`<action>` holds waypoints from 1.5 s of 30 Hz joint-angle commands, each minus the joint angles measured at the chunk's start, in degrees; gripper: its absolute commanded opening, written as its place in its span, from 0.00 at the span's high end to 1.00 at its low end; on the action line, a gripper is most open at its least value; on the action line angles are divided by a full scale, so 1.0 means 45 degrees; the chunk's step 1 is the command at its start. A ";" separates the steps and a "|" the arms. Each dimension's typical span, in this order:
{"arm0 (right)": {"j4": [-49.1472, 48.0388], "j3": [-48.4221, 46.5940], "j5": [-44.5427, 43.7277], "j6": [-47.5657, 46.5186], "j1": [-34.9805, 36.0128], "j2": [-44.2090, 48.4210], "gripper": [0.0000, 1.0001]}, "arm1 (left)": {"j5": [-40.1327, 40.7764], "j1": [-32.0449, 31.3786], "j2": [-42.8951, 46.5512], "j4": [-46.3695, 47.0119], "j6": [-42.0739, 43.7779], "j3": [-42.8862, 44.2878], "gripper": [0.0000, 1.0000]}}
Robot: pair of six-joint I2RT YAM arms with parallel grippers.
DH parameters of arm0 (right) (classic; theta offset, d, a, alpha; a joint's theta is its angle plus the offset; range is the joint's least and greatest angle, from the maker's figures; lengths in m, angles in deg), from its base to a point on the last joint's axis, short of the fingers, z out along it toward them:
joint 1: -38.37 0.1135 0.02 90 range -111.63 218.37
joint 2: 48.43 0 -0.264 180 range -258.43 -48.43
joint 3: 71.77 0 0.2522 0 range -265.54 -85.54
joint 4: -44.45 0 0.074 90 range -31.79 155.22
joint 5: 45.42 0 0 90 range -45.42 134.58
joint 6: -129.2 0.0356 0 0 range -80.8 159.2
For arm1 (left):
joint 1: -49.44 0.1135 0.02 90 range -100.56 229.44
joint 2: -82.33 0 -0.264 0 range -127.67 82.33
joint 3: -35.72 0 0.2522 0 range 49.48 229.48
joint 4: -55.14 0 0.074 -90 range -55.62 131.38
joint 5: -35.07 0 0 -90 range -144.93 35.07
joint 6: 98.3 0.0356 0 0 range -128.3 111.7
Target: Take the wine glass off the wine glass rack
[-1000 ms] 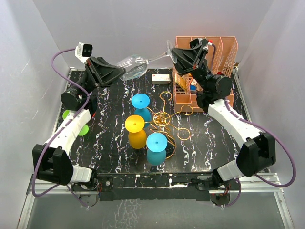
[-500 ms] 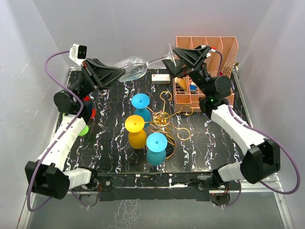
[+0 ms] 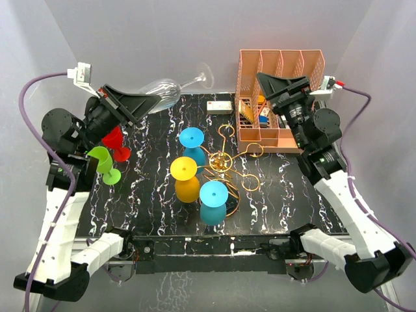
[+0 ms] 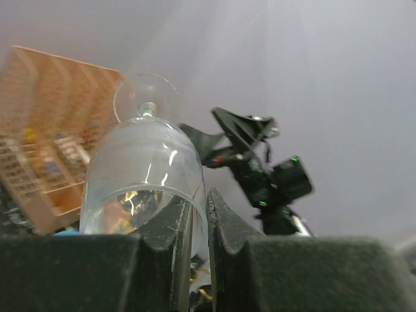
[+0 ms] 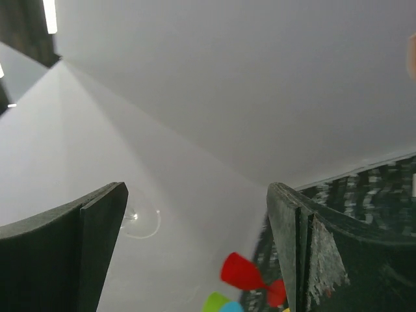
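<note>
A clear wine glass (image 3: 162, 91) hangs in the air above the table's back left, lying nearly level with its foot (image 3: 204, 76) pointing right. My left gripper (image 3: 138, 103) is shut on its rim; in the left wrist view one finger is inside the bowl (image 4: 146, 172) and one outside, at the gripper (image 4: 199, 214). My right gripper (image 3: 264, 82) is open and empty by the orange organizer, well clear of the foot (image 5: 140, 221). The gold wine glass rack (image 3: 222, 161) stands mid-table carrying blue (image 3: 192, 139), yellow (image 3: 184, 170) and teal (image 3: 213, 196) glasses.
A red glass (image 3: 114, 142) and a green glass (image 3: 103, 161) sit at the table's left edge under my left arm. An orange slotted organizer (image 3: 281, 71) stands at the back right, with a small white box (image 3: 220, 104) beside it. Grey walls enclose the table.
My right gripper has opened, let go of the glass's foot and drawn back to the right. My left arm has shifted the clear glass only slightly to the left.
</note>
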 commanded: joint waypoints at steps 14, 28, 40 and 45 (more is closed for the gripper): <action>0.7228 0.0393 -0.8325 -0.5703 -0.0037 0.1626 0.02 | 0.6926 -0.0026 -0.1140 -1.2747 0.6948 0.1568 1.00; 0.7408 0.0463 -0.2636 -1.1037 -0.0042 0.2575 0.02 | 0.8791 0.0215 -0.7073 -1.4665 0.9166 0.3783 1.00; 0.7449 0.0914 -0.2486 -1.0934 -0.0042 0.3067 0.01 | 0.7048 0.1574 -0.9443 -1.3985 0.9775 0.4429 1.00; 0.7405 0.1240 -0.2489 -1.0747 -0.0040 0.3128 0.02 | 0.6905 0.2239 -0.9752 -1.3822 1.0036 0.4443 1.00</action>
